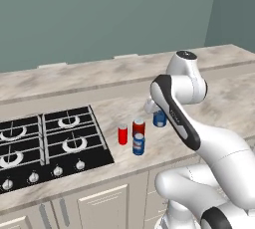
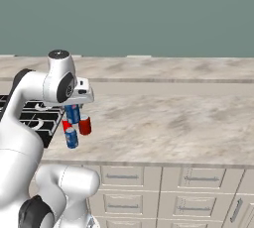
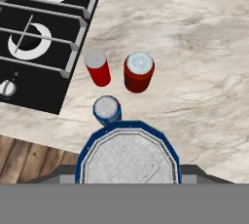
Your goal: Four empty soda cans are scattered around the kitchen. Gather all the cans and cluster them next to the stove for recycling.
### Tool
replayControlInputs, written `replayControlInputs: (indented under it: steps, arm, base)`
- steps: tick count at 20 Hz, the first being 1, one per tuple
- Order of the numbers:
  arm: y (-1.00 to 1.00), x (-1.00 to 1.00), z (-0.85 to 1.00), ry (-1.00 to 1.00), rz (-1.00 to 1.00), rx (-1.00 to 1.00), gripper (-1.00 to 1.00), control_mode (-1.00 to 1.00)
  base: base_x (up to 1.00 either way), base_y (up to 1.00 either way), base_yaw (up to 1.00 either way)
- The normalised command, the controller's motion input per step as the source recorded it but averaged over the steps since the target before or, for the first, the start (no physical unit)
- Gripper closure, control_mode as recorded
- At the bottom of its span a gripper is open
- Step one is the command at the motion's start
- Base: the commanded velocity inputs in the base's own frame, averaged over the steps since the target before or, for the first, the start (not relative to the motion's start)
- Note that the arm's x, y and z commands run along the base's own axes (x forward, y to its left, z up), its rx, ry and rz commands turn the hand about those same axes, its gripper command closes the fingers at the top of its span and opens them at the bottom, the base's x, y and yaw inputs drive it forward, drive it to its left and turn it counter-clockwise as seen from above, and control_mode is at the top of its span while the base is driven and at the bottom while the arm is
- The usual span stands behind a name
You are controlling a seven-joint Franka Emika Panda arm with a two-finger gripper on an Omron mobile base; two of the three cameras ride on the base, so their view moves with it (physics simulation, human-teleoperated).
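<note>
Gripper (image 2: pixel 73 109) was clamped on an upright blue can (image 2: pixel 73 114), hanging above the counter (image 1: pixel 219 98). Three other cans (image 3: pixel 106 84) stood clustered straight below, just beside the stove (image 1: pixel 50 138).

The stove (image 1: pixel 50 141) runs off the left edge in the left base view. The gripper hides part of the held blue can (image 3: pixel 128 157) (its lower part is cut off), and the arm partly covers it elsewhere.
</note>
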Motion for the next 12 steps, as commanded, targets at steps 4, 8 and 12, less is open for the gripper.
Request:
replayControlInputs:
  steps: [4,8,12]
  arm:
    - [0.00,0.00,0.00,0.00,0.00,0.00,1.00,1.00]
    - [0.00,0.00,0.00,0.00,0.00,0.00,1.00,1.00]
    - [0.00,0.00,0.00,0.00,0.00,0.00,1.00,-1.00]
  base:
    - [0.00,0.00,0.00]
    - [0.00,0.00,0.00]
    - [0.00,0.00,0.00]
